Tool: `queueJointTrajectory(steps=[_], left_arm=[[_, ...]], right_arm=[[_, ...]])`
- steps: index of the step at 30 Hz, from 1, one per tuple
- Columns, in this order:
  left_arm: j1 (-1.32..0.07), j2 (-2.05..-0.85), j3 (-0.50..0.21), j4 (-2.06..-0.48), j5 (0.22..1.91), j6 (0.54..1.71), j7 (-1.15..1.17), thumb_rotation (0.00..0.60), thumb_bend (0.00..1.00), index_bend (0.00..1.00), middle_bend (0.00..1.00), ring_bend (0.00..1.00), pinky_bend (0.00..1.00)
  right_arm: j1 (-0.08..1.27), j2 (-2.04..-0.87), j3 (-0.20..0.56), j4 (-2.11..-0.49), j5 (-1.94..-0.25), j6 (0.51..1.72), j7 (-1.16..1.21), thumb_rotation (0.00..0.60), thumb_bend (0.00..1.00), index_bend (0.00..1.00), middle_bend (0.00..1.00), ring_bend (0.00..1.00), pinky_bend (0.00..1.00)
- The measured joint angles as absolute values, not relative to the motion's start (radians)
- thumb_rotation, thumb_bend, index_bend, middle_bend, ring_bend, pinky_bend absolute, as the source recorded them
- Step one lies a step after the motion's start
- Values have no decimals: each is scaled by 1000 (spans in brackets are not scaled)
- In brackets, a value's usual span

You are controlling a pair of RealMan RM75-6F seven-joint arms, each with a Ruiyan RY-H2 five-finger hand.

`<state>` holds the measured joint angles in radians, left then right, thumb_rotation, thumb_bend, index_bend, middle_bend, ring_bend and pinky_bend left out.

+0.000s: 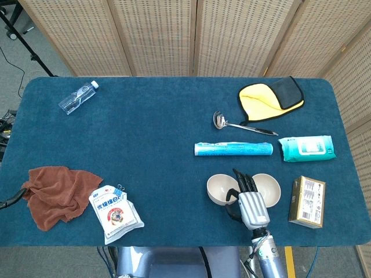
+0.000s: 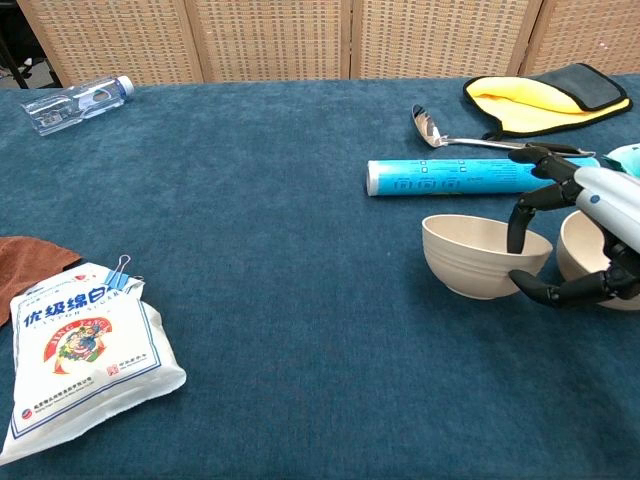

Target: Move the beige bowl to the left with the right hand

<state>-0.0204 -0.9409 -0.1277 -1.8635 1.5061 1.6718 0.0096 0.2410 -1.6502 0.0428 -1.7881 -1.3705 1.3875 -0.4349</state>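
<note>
Right hand (image 1: 250,202) grips the beige bowl (image 1: 222,188) at its right rim: fingers (image 2: 524,215) hooked over the rim into the bowl, thumb against the outer wall low down, per chest view. Bowl is upright, near edge of the table (image 1: 162,139), right of centre; can't tell from either view whether its base touches the cloth or sits just above it. A second beige bowl (image 1: 268,186) is just right of it, partly hidden behind the hand, the two rims close or touching, can't tell which. Far side of both bowls: light-blue tube (image 1: 233,149) lying left-right, near the bowls but apart. Beyond that a metal ladle (image 1: 240,123), bowl end to the left, handle running right toward a yellow-and-dark-grey cloth (image 1: 271,97) at the far right of the table. Right of the tube, a teal wet-wipes pack (image 1: 306,148). Right of the bowls, near the right edge, a tan printed box (image 1: 307,201). Left half: white sugar bag (image 1: 115,212) with red-blue print and a binder clip at its top, at the near edge; just left of it a crumpled rust-brown towel (image 1: 57,194). Clear plastic water bottle (image 1: 77,97) lying on its side at far left. Left hand is only just seen, at the left edge of the head view.
</note>
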Motion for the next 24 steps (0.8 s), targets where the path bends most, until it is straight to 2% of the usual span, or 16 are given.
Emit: queueJointTrajectory(steps=[7, 13, 16, 24], left_arm=[[-20, -940, -128, -1867, 1510, 1674, 10, 198, 0, 0, 0, 0, 0], [-16, -937, -128, -1873, 1519, 1685, 8, 197, 0, 0, 0, 0, 0], [-15, -936, -129, -1875, 1521, 1688, 6, 198, 0, 0, 0, 0, 0], [-14, -933, -128, -1878, 1521, 1687, 0, 198, 0, 0, 0, 0, 0]], right_arm=[[227, -1653, 31, -1779, -1373, 1393, -419, 600, 387, 555, 0, 0, 0], [208, -1649, 15, -1771, -1385, 1405, -393, 600, 339, 552, 0, 0, 0], [203, -1644, 8, -1767, -1401, 1406, -380, 600, 311, 528, 0, 0, 0], [195, -1644, 5, -1767, -1438, 1421, -374, 600, 311, 479, 0, 0, 0]])
